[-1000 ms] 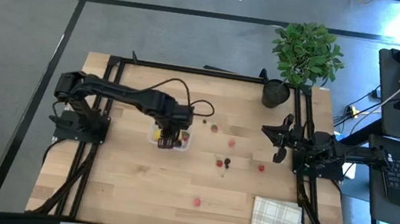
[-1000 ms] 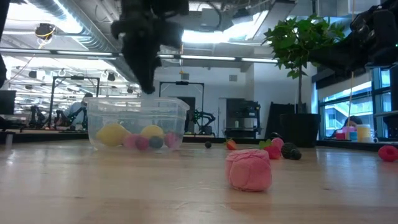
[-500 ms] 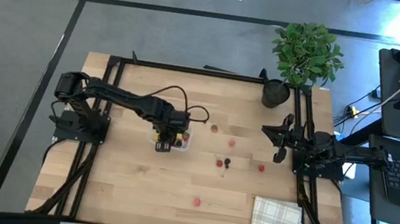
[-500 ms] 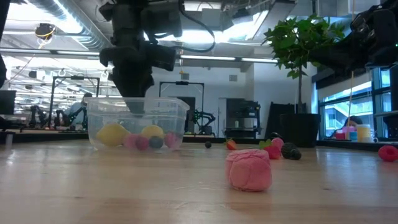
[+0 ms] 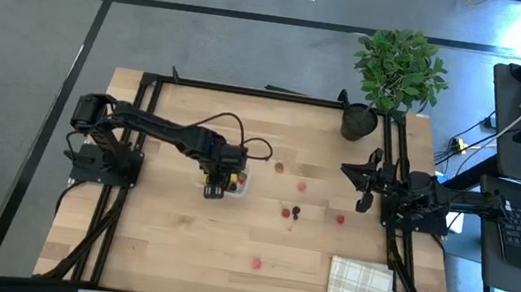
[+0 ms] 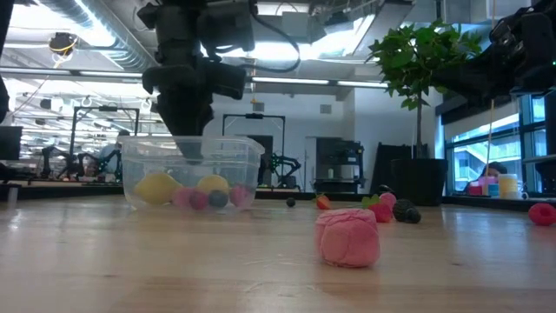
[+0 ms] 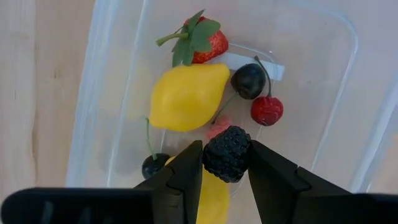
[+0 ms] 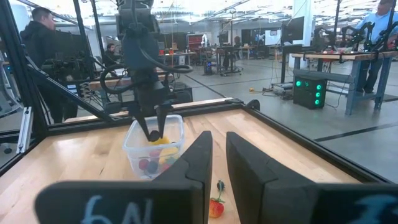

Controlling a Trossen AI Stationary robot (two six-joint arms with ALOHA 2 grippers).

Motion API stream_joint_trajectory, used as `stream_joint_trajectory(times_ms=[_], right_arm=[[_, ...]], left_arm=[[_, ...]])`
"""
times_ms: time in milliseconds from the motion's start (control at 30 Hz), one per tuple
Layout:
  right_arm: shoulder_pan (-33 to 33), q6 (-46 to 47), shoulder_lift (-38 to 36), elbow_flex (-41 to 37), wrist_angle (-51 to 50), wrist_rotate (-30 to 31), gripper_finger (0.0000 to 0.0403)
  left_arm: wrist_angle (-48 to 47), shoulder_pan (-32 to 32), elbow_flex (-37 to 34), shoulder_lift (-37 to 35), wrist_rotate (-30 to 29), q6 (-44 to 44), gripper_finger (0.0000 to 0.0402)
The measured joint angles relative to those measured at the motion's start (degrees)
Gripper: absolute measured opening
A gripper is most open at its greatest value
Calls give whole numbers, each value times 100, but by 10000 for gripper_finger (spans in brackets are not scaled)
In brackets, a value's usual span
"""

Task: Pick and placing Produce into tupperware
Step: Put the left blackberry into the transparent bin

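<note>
The left gripper (image 7: 226, 163), clamped on a dark bumpy blackberry (image 7: 227, 153), hangs just inside the small clear plastic tub (image 5: 226, 179), directly above a yellow lemon (image 7: 185, 96) and cherries, so release is straight down; the right gripper (image 5: 363, 192) waits slightly open, well apart, near loose red berries (image 5: 285, 210) on the table

You see a dark blackberry (image 7: 227, 153) pinched between the left gripper's (image 7: 225, 163) fingers (image 7: 190, 171), just above the clear tupperware (image 7: 348, 93) holding lemons (image 7: 185, 96), cherries (image 7: 267, 110) and a strawberry (image 7: 208, 45).
</note>
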Motion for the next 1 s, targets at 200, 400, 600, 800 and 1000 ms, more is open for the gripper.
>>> stream_joint_trajectory(times_ms=[200, 400, 600, 800, 1000], right_arm=[[0, 0, 0, 0, 0, 0, 51], [0, 0, 0, 0, 0, 0, 51], [0, -4, 0, 0, 0, 0, 51], [0, -4, 0, 0, 0, 0, 51], [0, -4, 0, 0, 0, 0, 51]], left_arm=[[37, -37, 0, 0, 2, 0, 112], [45, -35, 0, 0, 0, 13, 112], [81, -35, 0, 0, 0, 20, 112], [83, -35, 0, 2, 0, 24, 112], [81, -35, 0, 4, 0, 24, 112]])
